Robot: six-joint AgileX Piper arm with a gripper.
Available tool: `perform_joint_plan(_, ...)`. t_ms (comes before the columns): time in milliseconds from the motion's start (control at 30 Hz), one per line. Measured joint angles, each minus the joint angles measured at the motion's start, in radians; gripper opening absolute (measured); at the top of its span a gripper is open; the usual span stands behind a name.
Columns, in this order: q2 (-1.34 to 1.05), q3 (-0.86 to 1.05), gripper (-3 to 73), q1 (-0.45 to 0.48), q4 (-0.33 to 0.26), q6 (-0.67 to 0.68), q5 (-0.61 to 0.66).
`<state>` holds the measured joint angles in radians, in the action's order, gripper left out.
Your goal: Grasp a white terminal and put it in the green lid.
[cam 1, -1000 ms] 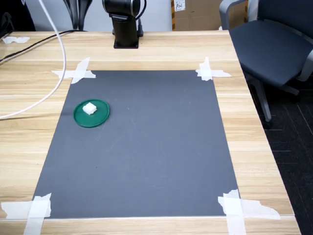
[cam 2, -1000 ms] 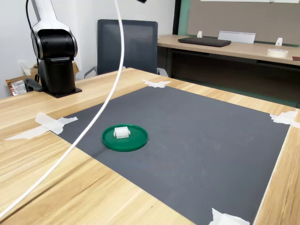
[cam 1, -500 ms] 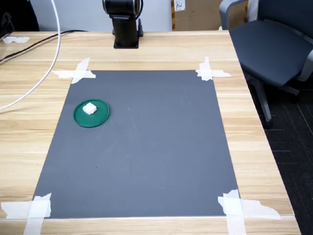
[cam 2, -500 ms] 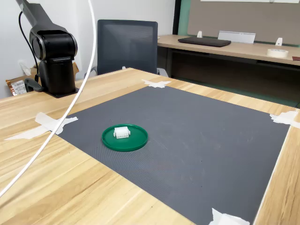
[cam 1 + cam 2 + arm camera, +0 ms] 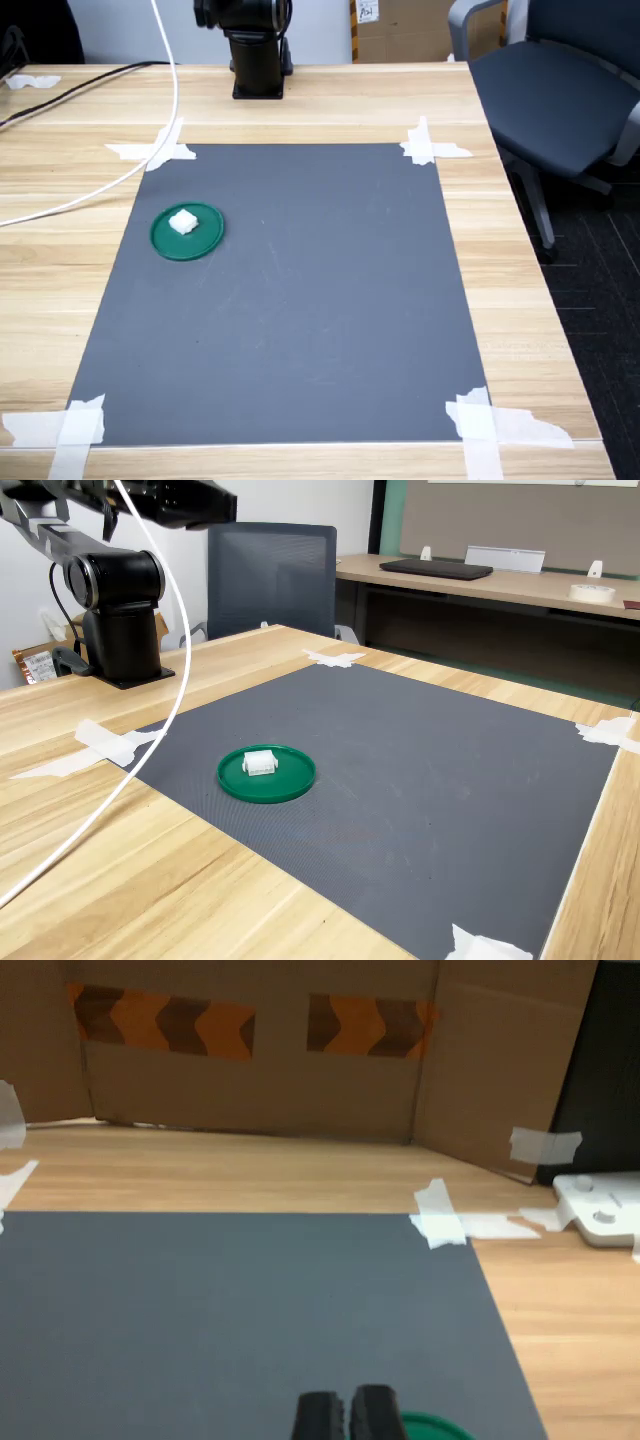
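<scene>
The white terminal (image 5: 182,221) lies inside the green lid (image 5: 187,232), so the placing looks done. The pincer (image 5: 346,1415) hangs clenched and empty, raised well clear, the lid some distance ahead of it.

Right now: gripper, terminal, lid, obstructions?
Gripper shut, empty, raised off the mat. White terminal sits inside green lid. Nothing in the way.
</scene>
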<state>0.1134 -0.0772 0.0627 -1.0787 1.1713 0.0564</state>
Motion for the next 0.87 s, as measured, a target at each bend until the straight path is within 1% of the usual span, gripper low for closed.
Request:
perform_joint_plan(200,-0.097,0.077,-2.8,0.0,-0.001,0.0,0.0)
perform_joint_plan(867,-0.122,0.079,-2.8,0.0,-0.002,0.0,0.001)
